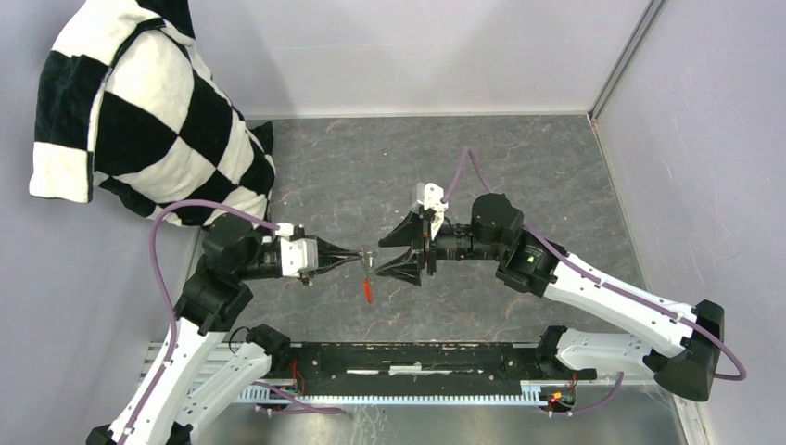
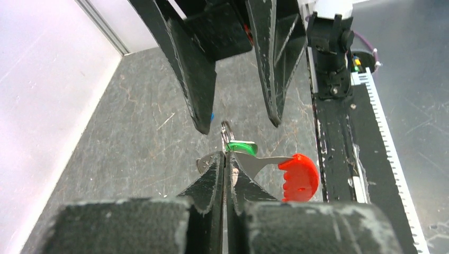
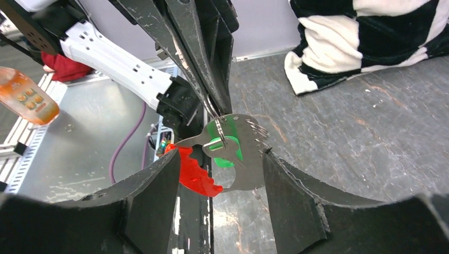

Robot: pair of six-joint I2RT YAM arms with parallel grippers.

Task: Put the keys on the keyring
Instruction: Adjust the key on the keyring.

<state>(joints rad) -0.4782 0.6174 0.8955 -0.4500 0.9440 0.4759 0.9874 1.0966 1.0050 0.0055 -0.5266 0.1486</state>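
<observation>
**Thin pinch on the ring, key maybe half on**

Your left claw is closed on the keyring, pinching it with only the tips, in mid-air over the middle of the worktop. The red tag hangs below. The green key sits right at the ring, but you cannot tell whether it is fully threaded. Your right claw is open and empty, with a finger on either side of the key and the grey strap.

The strap lies touching or just beside one of those fingers. If you pull away crooked it may snag and drag the ring out of that thin pinch. A half-threaded key would then slide off and drop. A blue speck by the right claw may be the other key, but it is too small to be sure. Closing there blind could knock it loose.
</observation>
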